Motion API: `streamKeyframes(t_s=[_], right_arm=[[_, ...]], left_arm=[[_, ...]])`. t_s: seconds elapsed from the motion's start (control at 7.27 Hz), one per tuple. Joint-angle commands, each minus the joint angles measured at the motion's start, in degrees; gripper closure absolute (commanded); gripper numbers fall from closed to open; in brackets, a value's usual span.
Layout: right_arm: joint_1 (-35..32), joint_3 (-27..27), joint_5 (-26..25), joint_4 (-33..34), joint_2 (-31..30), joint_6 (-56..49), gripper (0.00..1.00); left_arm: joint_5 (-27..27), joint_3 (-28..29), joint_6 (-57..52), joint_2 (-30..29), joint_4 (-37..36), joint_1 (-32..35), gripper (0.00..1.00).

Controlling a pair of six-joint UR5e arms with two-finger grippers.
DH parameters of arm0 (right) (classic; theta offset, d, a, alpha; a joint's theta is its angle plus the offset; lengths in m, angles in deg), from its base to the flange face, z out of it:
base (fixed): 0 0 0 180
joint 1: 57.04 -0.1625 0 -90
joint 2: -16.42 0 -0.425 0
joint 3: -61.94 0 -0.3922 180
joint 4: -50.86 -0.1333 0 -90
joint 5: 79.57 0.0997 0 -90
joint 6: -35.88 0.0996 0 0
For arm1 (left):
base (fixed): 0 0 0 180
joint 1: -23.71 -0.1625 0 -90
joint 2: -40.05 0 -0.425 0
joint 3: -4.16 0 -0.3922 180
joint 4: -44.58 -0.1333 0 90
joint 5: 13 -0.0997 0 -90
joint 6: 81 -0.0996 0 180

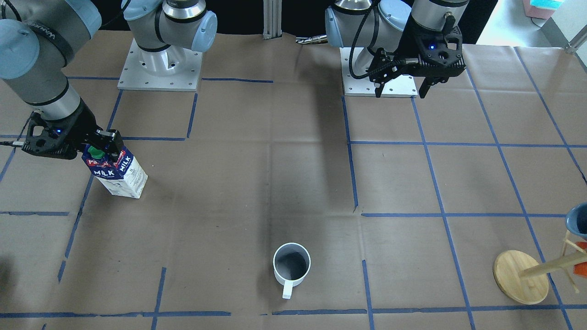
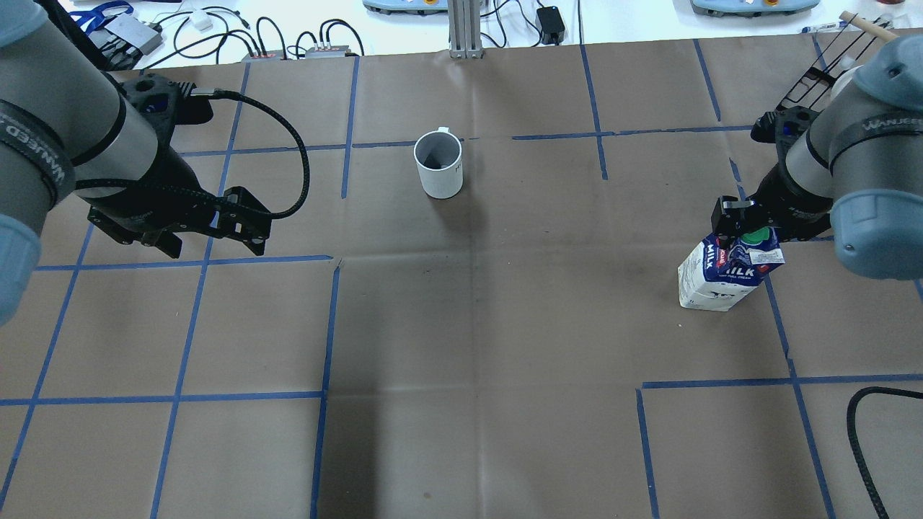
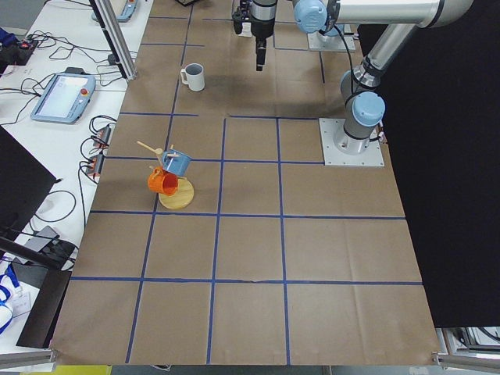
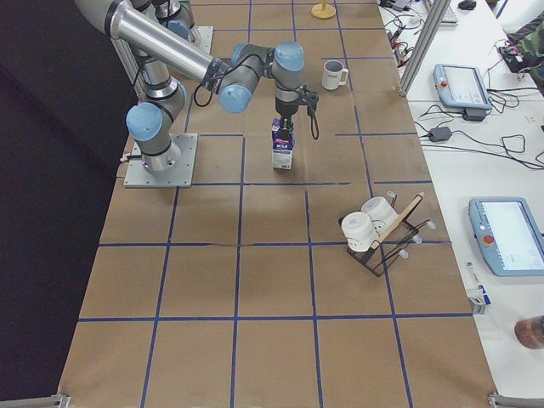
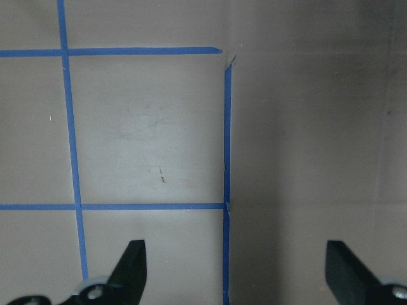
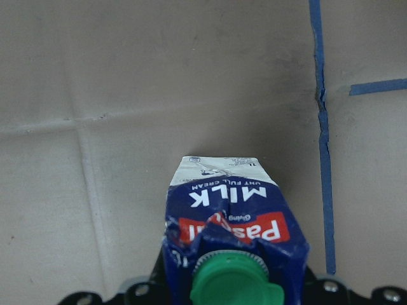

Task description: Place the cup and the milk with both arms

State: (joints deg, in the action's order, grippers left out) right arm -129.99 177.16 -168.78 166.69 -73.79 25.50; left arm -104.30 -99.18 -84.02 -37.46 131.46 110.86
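One milk (image 2: 721, 281) (upright) pinched by right end effector (image 2: 743, 229); left end effector (image 2: 216, 249) spread.

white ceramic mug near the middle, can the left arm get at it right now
Probably yes. The left gripper hangs open and empty above bare brown paper, and nothing stands between it and the upright white ceramic mug. The handle points away from the robot.
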Motion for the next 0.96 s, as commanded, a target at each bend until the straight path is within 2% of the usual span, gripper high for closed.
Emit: streamKeyframes(t_s=[0.0,0.14,0.28,0.69,0.83], right_arm=[[0.00,-0.96,0.00,-0.16,-0.23,0.19,0.40],[-0.09,-3.31,-0.09,-1.21,-0.24,0.28,0.37],[-0.18,-7.17,0.00,-5.13,-0.06,0.37,0.37],[-2.19,-22.36,-0.09,-18.41,5.89,0.54,0.38],[-5.16,-27.28,-0.70,-19.92,8.79,0.63,0.38]], left_arm=[[-0.37,-0.37,0.04,0.25,-0.30,0.04,0.00],[-0.37,-0.98,0.04,0.86,-0.30,0.04,0.00],[-0.19,-1.34,0.04,1.21,-0.30,0.04,0.00],[-0.02,-1.34,0.04,1.21,-0.21,0.04,0.00],[-0.02,-1.34,0.04,1.30,-0.21,0.04,0.00]])
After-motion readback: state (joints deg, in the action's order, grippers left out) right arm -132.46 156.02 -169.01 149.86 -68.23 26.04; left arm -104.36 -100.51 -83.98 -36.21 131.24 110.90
